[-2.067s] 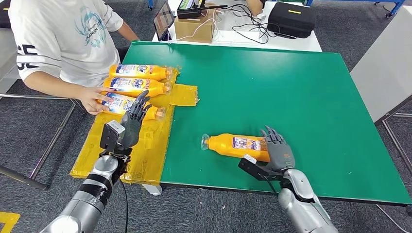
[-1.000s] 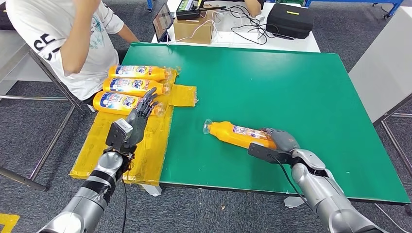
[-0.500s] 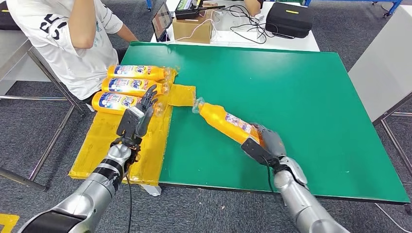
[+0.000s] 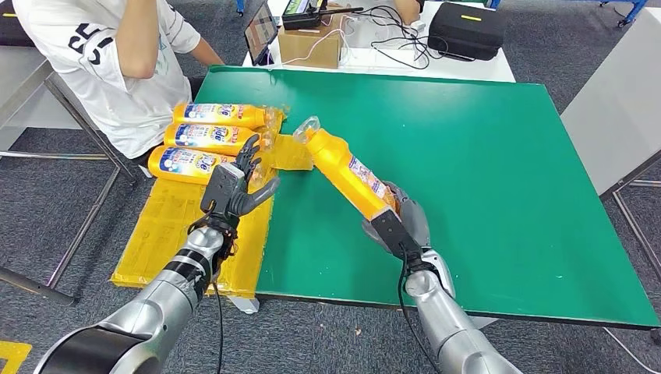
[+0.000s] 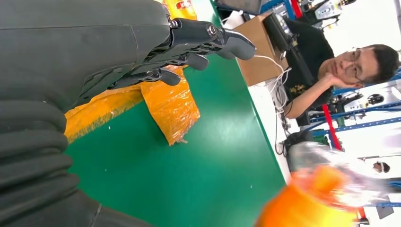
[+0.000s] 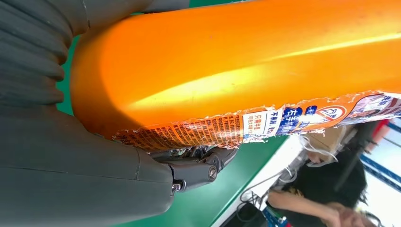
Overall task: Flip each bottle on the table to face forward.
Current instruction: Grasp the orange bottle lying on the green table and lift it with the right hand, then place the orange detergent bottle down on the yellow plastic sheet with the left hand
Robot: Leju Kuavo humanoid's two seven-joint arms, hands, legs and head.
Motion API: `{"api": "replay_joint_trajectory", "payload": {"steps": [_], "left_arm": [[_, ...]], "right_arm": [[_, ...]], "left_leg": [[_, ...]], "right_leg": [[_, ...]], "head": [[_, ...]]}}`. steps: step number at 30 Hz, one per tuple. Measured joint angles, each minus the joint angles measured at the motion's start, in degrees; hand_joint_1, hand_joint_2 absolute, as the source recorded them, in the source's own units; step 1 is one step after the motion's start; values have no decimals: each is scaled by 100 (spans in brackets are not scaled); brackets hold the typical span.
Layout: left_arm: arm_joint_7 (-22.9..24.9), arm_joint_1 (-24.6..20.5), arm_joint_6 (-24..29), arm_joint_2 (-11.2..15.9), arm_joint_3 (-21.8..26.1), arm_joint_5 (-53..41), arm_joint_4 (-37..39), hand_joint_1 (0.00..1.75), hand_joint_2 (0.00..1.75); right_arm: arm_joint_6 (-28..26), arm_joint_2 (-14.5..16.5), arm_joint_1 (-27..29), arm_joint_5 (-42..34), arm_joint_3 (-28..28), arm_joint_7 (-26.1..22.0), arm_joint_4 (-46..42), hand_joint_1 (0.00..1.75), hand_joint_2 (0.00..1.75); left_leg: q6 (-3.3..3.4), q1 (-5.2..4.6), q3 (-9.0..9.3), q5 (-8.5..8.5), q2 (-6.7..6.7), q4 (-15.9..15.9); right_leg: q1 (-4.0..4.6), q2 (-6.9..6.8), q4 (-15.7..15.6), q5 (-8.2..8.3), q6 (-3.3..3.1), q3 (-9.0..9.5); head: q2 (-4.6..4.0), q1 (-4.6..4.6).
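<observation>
Low and right of centre in the head view, the right hand [image 4: 407,220] grips the base end of an orange bottle [image 4: 348,173], its fingers wrapped round the body. The bottle is lifted off the green table [image 4: 483,156] and slants up toward the upper left, its clear cap end above the small yellow sheet [image 4: 292,152]. In the right wrist view the torn label [image 6: 265,120] on the bottle shows just above the dark fingers [image 6: 198,163].

The left hand [image 4: 238,183] hovers at lower left of centre, fingers spread apart, holding nothing, just beside the nearest of three orange bottles [image 4: 206,139] lying side by side on the yellow mat [image 4: 179,234]. A person [image 4: 117,54] sits at upper left.
</observation>
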Motion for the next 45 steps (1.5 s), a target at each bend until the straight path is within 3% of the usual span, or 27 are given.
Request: {"api": "replay_joint_trajectory", "payload": {"steps": [10,23,31,45], "left_arm": [[183,-34,-748,-241,66,127,53,0,175],[321,-86,-1156,-504,-22,225,53,0,175],[402,-174,-1269,-640,-69,322,53,0,175],[470,-178,-1298,-647,-206,489,53,0,175]], "right_arm": [[-87,369,-102,-125,-12,-261,109,175,175],[174,742,-346,-167,198,-376,606,175,175],[269,1047,-486,-154,350,-371,885,175,175],[210,1186,-531,-358,757,-224,1113,175,175]], "left_leg": [[0,2,-8,0,-2,0],[0,2,-13,0,-1,0],[0,2,-14,0,-1,0],[0,2,-14,0,-1,0]], "right_leg": [[1,0,1,0,0,-8],[1,0,2,0,0,-14],[1,0,2,0,0,-16],[1,0,2,0,0,-16]], "head": [[0,2],[1,1],[-1,1],[0,2]]}}
